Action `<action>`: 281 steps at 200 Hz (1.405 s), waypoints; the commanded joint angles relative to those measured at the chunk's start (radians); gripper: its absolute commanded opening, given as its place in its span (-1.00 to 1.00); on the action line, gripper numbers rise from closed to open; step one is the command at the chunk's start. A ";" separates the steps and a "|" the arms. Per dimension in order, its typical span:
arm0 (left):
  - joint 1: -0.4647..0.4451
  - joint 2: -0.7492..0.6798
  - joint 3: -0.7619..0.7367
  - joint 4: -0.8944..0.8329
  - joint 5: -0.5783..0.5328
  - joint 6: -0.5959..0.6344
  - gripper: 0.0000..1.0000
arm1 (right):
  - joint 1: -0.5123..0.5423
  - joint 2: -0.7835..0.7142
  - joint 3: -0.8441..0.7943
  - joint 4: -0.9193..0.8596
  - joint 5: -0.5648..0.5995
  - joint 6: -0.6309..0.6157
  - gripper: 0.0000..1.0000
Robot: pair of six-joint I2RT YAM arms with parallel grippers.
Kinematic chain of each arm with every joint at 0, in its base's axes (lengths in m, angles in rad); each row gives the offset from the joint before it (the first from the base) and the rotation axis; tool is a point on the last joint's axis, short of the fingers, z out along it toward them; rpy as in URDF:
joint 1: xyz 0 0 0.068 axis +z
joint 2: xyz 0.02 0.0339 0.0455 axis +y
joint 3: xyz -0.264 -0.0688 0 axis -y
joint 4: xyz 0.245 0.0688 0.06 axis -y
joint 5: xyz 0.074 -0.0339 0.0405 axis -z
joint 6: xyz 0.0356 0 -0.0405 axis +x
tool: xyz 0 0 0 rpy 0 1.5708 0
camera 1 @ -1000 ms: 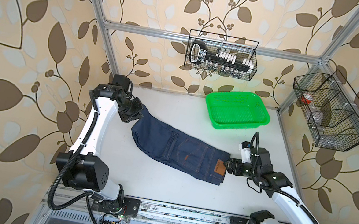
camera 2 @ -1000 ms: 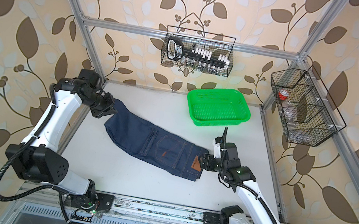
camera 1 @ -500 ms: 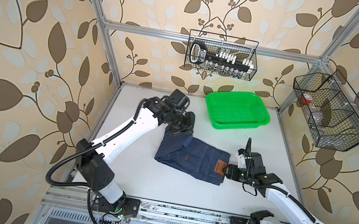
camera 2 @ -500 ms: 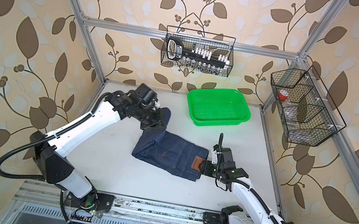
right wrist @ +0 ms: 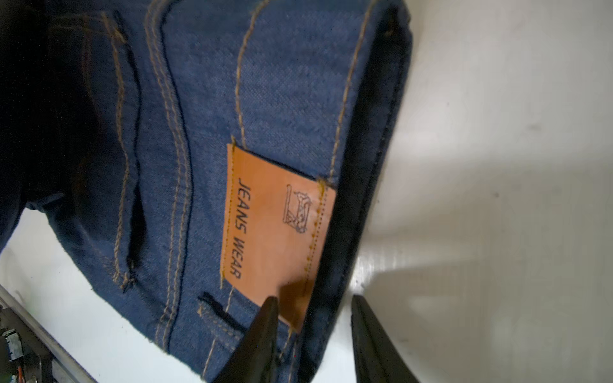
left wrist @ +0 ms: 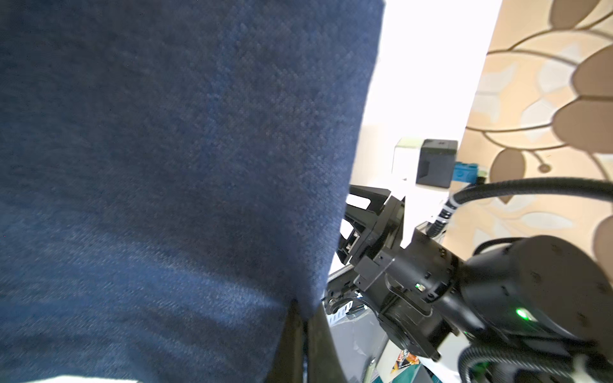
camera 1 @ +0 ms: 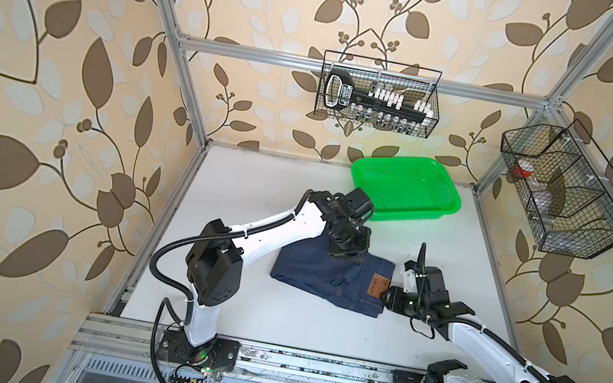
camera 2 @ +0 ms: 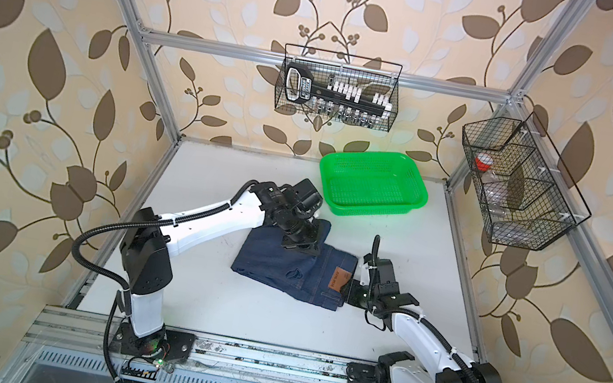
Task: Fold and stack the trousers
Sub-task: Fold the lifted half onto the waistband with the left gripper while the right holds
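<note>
In both top views the left arm is reaching from 7 o'clock across the white surface (camera 1: 274, 322), and the left pincer (camera 1: 344, 254) is pointing down over the far edge of the trousers (camera 1: 318, 276). Its jaws are pressing fully together on a fold of the dark denim. In the left wrist view the cloth is hanging from between the closed tips and is filling most of that view.

The trousers are lying folded into a short, thick rectangle near the middle of the surface, running from 9 o'clock to 3 o'clock, with the waistband at the 3 o'clock end. The brown patch (camera 1: 377, 286) is facing up there, and in the right wrist view it is reading "JEANS WEAR".

The right pincer (camera 1: 388, 297) is coming in low from 4 o'clock at that waistband. Its jaws are standing partly apart and are straddling the waistband edge: 1 of the 2 fingers (right wrist: 262, 331) is sitting over the patch's corner, and the other is resting off the cloth, with bare surface showing between it and the hem.

The green basket (camera 1: 410, 218) is sitting at 1 o'clock from the trousers, apart from them.
</note>
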 commanded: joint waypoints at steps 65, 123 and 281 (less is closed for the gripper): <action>-0.094 0.128 0.101 0.064 0.059 0.066 -1.00 | -0.005 0.044 -0.038 0.084 -0.033 0.042 -0.49; -0.118 0.222 0.133 0.095 0.048 0.082 -1.00 | -0.005 0.008 -0.056 0.081 -0.046 0.051 -0.50; -0.034 0.055 0.016 0.060 0.158 0.198 -0.07 | -0.134 -0.288 0.140 -0.287 -0.040 -0.038 -0.20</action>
